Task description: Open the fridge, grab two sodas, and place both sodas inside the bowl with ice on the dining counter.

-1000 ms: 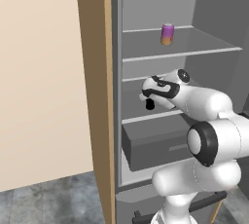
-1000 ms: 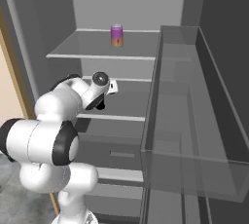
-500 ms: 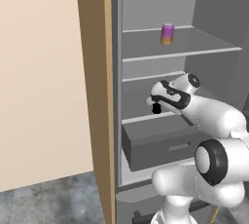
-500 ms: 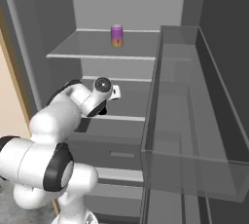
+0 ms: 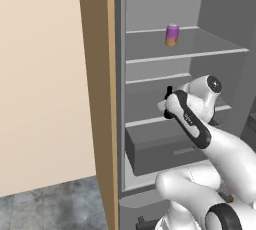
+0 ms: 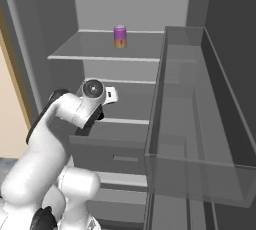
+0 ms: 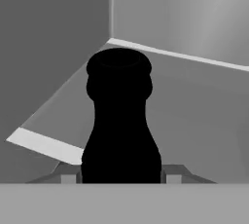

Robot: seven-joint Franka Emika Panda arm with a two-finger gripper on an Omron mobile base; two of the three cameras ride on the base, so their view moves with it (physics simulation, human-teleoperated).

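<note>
The tall grey fridge (image 5: 150,89) with tan wood side panels stands open, its grey shelves exposed. In the right base view the open door's transparent grey door bin (image 6: 200,124) occupies the right half of the picture.

The short purple-pink can fading to orange (image 5: 172,35) stands upright on the upper grey shelf (image 5: 200,49), toward the back, apart from the arm. It is also seen in the right base view (image 6: 120,36), upright and well above the arm's wrist.

The white arm reaches into the fridge at the level of the shelf above the lower grey drawer (image 5: 160,149). The tool (image 7: 120,177) is closed on the black glossy bottle with a narrow neck (image 7: 120,121). In the hand view the bottle's wide body sits between the two fingertips (image 7: 70,175), one at each side and touching it, with the neck and rounded mouth pointing up. In the left base view a small dark part of the bottle (image 5: 169,93) shows just above the hand, at the front of that shelf. Whether the bottle's base is on the shelf or lifted off it cannot be told.
</note>
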